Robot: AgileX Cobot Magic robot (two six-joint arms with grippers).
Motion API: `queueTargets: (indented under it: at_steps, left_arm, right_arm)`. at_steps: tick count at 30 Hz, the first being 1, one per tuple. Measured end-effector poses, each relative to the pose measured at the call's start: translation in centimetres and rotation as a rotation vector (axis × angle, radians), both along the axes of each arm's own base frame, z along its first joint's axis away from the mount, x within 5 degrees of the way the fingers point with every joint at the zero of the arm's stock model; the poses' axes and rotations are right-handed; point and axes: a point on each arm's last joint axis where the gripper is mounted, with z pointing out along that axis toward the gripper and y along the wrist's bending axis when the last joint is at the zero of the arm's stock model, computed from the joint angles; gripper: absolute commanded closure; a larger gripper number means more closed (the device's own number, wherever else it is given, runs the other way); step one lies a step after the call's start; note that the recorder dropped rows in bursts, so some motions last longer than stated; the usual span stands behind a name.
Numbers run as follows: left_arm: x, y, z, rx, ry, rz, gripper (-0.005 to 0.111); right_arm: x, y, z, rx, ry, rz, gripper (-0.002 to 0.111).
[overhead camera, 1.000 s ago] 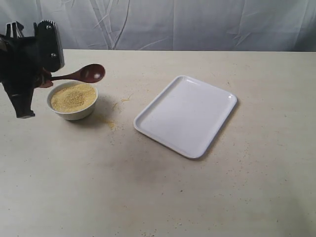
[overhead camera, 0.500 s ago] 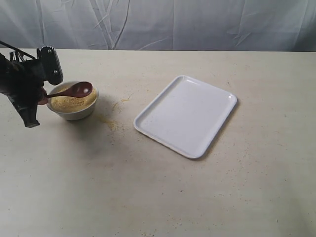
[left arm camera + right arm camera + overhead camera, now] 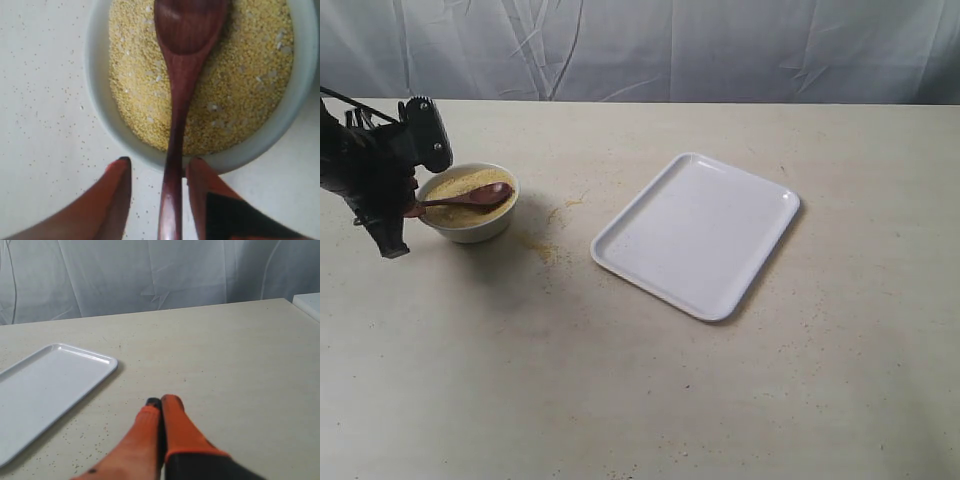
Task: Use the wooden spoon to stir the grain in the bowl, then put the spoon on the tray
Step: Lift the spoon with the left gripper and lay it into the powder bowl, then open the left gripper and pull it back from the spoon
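Observation:
The dark wooden spoon point(image 3: 472, 197) point(image 3: 182, 75) lies with its scoop on the yellow grain point(image 3: 458, 184) point(image 3: 245, 90) and its handle across the rim of the small white bowl point(image 3: 470, 231) point(image 3: 100, 105). My left gripper point(image 3: 412, 208) point(image 3: 160, 162) sits at the bowl's left side, open. The handle runs between its fingers point(image 3: 117, 192), with a clear gap on one side and close to the other finger. The white tray point(image 3: 695, 235) point(image 3: 45, 385) lies bare at the table's middle. My right gripper point(image 3: 162, 401) is shut on nothing above the table beside the tray, and the exterior view does not show it.
Spilled grain point(image 3: 548, 250) is scattered on the table between bowl and tray. A white cloth backdrop point(image 3: 670, 45) hangs behind the table's far edge. Another white surface's corner point(image 3: 309, 302) shows at the edge of the right wrist view.
The left gripper came down with the spoon, from above the bowl to scoop resting on the grain. Its jaws have spread apart around the handle.

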Motion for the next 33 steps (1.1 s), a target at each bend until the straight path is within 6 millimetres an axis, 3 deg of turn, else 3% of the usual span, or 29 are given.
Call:
queueTargets:
  at_steps: [7,9,14,17,21,23,28,33]
  left_arm:
    - [0.1,-0.1,1.0,-0.033,-0.038,0.033,0.055]
    - [-0.1,-0.1,2.3,-0.077,-0.072,0.076,0.055]
    - [-1.3,-0.3,7.9,-0.32,-0.219,0.27,0.057]
    - [-2.6,-0.4,10.8,-0.465,-0.265,0.353,0.074]
    - [-4.2,-0.7,13.2,-0.674,-0.242,0.481,0.105]
    - [-5.2,-0.9,14.2,-0.816,-0.21,0.574,0.106]
    - [-7.6,-0.7,14.9,-1.07,-0.208,0.743,0.106]
    - [-10.2,1.2,13.0,-1.227,-0.331,0.979,0.106]
  right_arm:
    - [0.0,0.0,0.0,0.0,0.0,0.0,0.108]
    - [0.0,0.0,0.0,0.0,0.0,0.0,0.108]
    - [0.0,0.0,0.0,0.0,0.0,0.0,0.108]
    - [0.0,0.0,0.0,0.0,0.0,0.0,0.108]
    - [0.0,0.0,0.0,0.0,0.0,0.0,0.108]
    - [0.0,0.0,0.0,0.0,0.0,0.0,0.108]
    - [0.0,0.0,0.0,0.0,0.0,0.0,0.108]
    - [0.0,0.0,0.0,0.0,0.0,0.0,0.108]
